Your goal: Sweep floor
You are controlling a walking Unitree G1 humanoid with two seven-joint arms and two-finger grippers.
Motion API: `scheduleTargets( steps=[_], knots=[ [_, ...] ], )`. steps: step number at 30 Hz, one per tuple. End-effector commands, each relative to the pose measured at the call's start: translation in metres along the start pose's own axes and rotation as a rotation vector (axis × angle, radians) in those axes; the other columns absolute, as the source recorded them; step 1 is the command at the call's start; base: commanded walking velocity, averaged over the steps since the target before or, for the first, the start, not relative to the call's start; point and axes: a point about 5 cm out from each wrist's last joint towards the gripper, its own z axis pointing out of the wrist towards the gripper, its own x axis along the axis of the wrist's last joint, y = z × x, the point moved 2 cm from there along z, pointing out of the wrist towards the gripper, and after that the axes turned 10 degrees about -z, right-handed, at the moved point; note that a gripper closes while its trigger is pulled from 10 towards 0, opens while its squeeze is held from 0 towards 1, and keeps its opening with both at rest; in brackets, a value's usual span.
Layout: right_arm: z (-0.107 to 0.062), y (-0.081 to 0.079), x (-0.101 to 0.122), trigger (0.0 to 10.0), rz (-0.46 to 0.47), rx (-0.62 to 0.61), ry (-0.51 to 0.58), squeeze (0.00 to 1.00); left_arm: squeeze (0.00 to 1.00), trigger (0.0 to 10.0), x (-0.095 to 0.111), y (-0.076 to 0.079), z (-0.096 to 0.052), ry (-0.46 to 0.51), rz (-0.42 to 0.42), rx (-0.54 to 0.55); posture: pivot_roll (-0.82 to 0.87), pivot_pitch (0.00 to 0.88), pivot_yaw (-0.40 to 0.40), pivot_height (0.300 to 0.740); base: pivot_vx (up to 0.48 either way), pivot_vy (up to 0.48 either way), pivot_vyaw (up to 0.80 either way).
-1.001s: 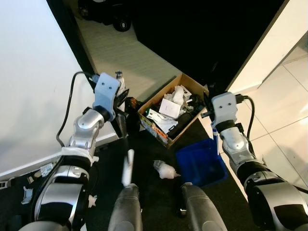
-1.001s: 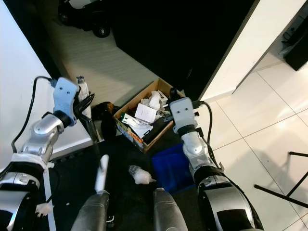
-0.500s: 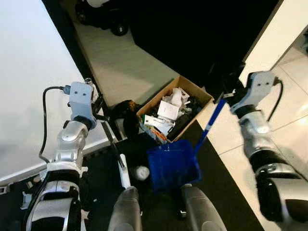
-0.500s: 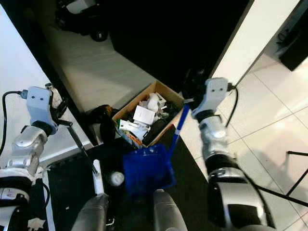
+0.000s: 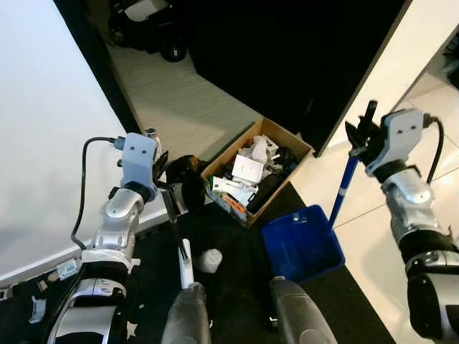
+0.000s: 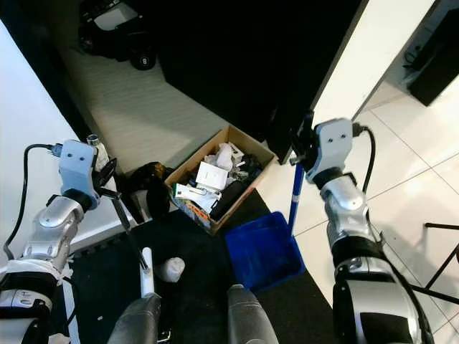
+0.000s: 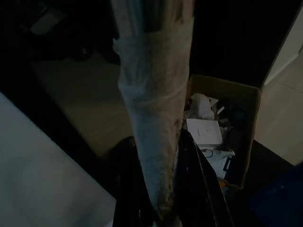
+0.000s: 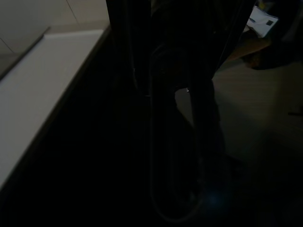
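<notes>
Dustpan (image 5: 301, 245) just beside cardboard box (image 5: 258, 170) edge

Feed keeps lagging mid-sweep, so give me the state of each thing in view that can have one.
Blue plastic dustpan: resting on the dark mat, pan looks empty, its long blue handle upright.
Right gripper: shut on the dustpan handle near its top.
Left gripper: shut on the broom handle.
Thin dark broom: angled down, tip on the mat.
Crumpled white paper wad: loose on the mat beside the broom tip, not in the dustpan.
Brown cardboard box: open, full of rubbish.
</notes>
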Motion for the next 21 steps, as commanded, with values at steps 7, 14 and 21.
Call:
scheduleTargets(
  steps=[7,14,21],
  knots=[
    [0.003,-0.032,-0.011,10.0,0.027,-0.067,-0.049,0.00,0.00,10.0,0.003,0.019,0.015,0.003,0.015,-0.048,0.04,0.101,-0.004,0.740,0.000,0.000,0.00],
    [0.011,-0.045,-0.002,10.0,0.108,-0.118,-0.009,0.00,0.00,10.0,0.003,0.025,0.017,-0.009,0.044,-0.082,0.06,0.145,-0.011,0.740,0.000,0.000,0.00],
    [0.025,-0.078,0.025,10.0,0.145,-0.012,0.108,0.00,0.00,10.0,0.006,0.028,0.020,0.003,0.058,-0.097,0.07,0.156,-0.029,0.740,0.000,0.000,0.00]
  ],
)
